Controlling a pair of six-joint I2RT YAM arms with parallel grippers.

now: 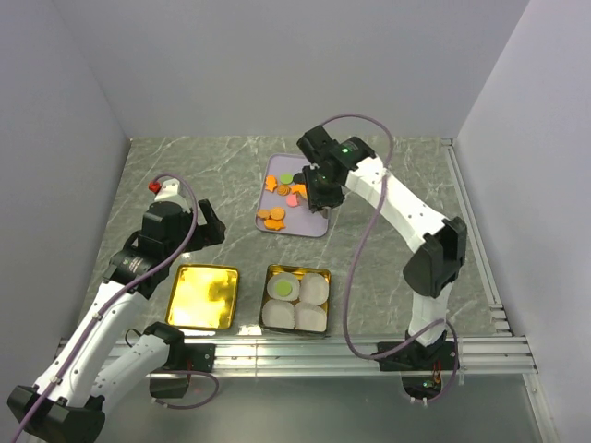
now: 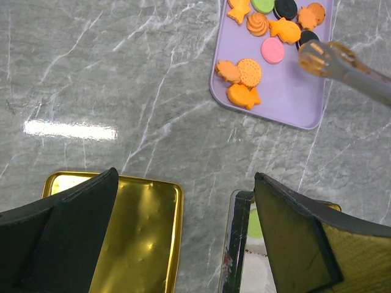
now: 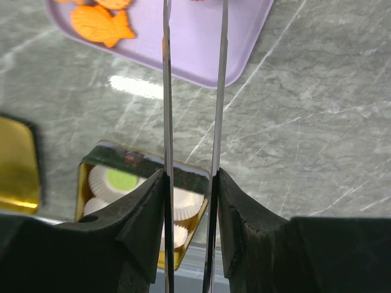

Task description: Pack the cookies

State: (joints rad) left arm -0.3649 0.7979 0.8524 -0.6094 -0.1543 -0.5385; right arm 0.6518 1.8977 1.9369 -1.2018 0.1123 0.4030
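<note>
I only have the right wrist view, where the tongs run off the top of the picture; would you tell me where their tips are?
Observer: The tongs end over the purple tray, their tips right at a round black cookie.
Operator: Thank you. How full is the tin?
Observer: The tin holds four white paper cups. Only one holds anything, a green cookie.
Operator: And the left arm?
Observer: The left gripper hangs open and empty by the gold lid.
</note>
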